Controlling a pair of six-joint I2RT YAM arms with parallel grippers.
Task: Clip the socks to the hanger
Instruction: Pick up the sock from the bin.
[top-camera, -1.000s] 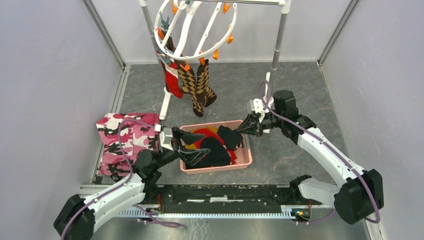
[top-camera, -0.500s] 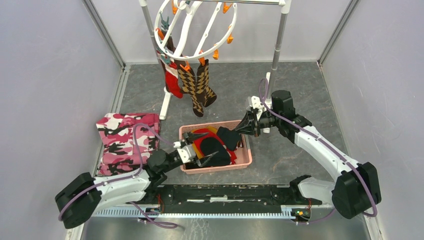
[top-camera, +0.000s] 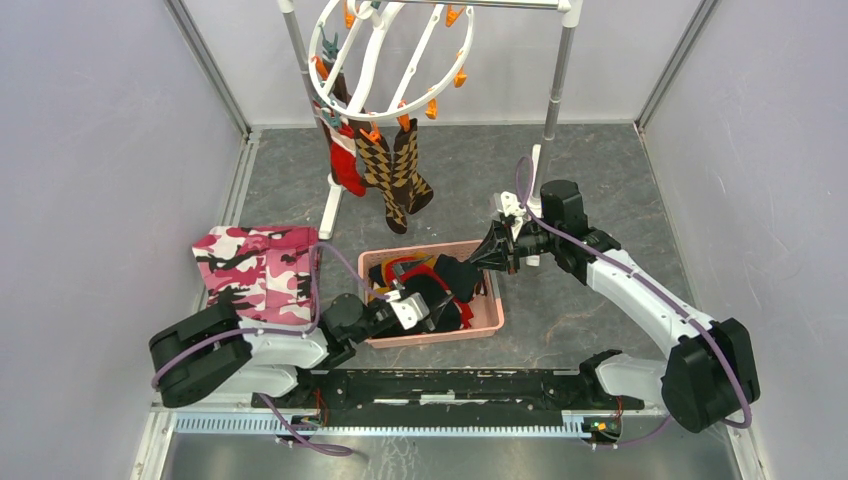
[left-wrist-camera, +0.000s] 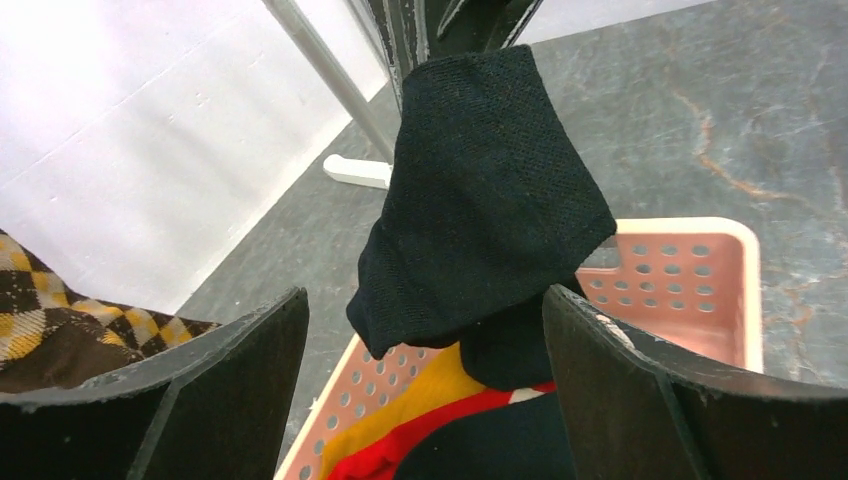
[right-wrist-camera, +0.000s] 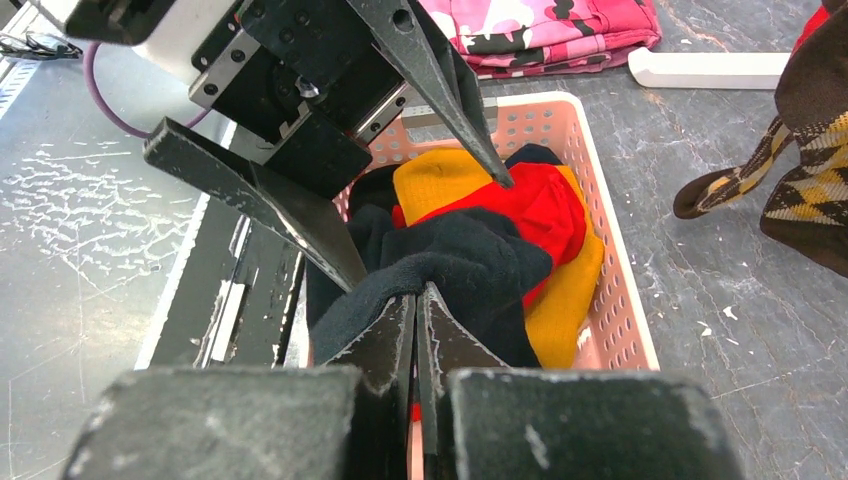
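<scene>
Right gripper (top-camera: 488, 256) clenched on black sock (left-wrist-camera: 480, 200), left gripper (top-camera: 438, 308) spread wide over pink basket (top-camera: 492, 312)

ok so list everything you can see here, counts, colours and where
hanger: one, white, round, on the rack at the back
clips: several, orange and teal, around the hanger
red sock: one, clipped to the hanger
argyle socks: two, brown and tan, clipped beside the red one
rack: one, metal poles, at the back
basket: one, pink, mid table
socks in the basket: count unclear, yellow, red, dark
black sock: one, held up over the basket
camouflage cloth: one, pink, white and black, left of the basket
table: one, grey
left gripper: open, at the basket
right gripper: shut on the black sock
</scene>
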